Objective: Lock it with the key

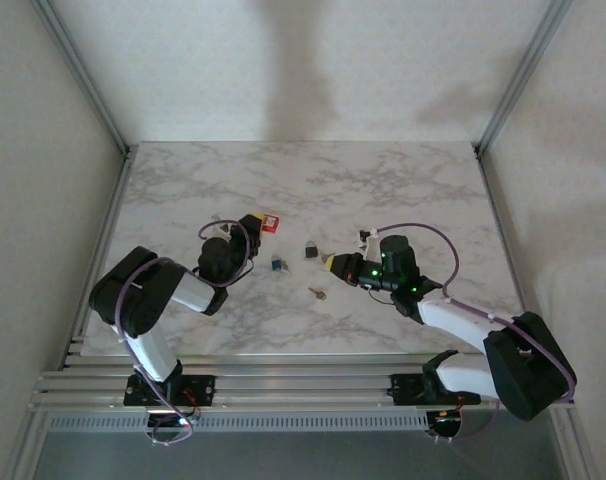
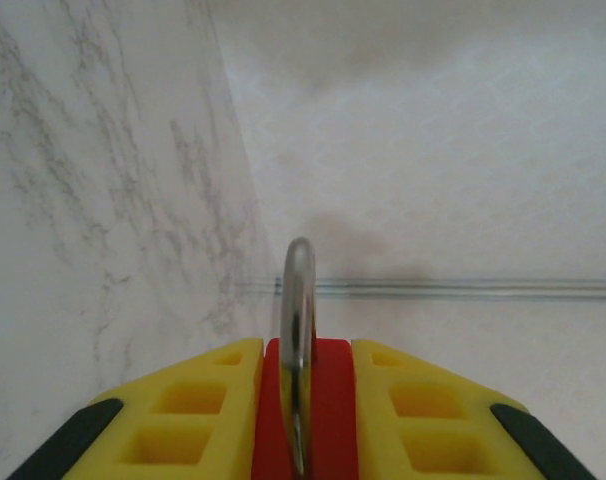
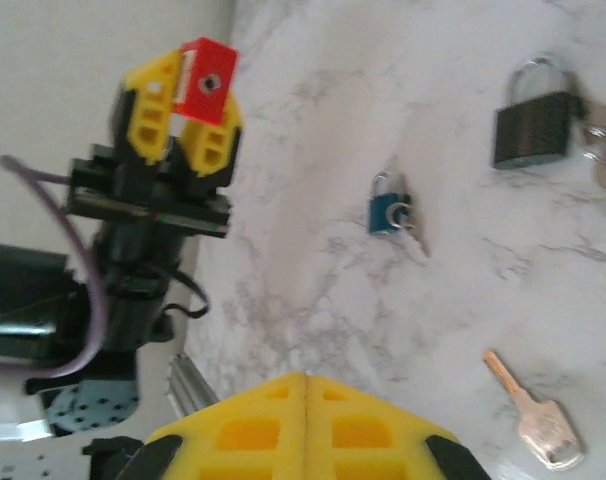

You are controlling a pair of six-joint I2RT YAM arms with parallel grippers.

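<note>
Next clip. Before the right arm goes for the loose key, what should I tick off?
1. Grip: left gripper clamps red padlock: ok.
2. Aim: keyhole turned toward right gripper: ok.
3. Key in right gripper: not ok, shut on nothing.
4. Access: loose key lies unobstructed: ok.
5. Fit: loose key matches red padlock: cannot tell.
6. Closure: shackle pressed home: cannot tell.

Overhead: the whole table [image 1: 403, 190] is viewed from above its near edge.
Wrists: the red padlock [image 2: 333, 410] is shared, seen close on the left and farther off on the right.
</note>
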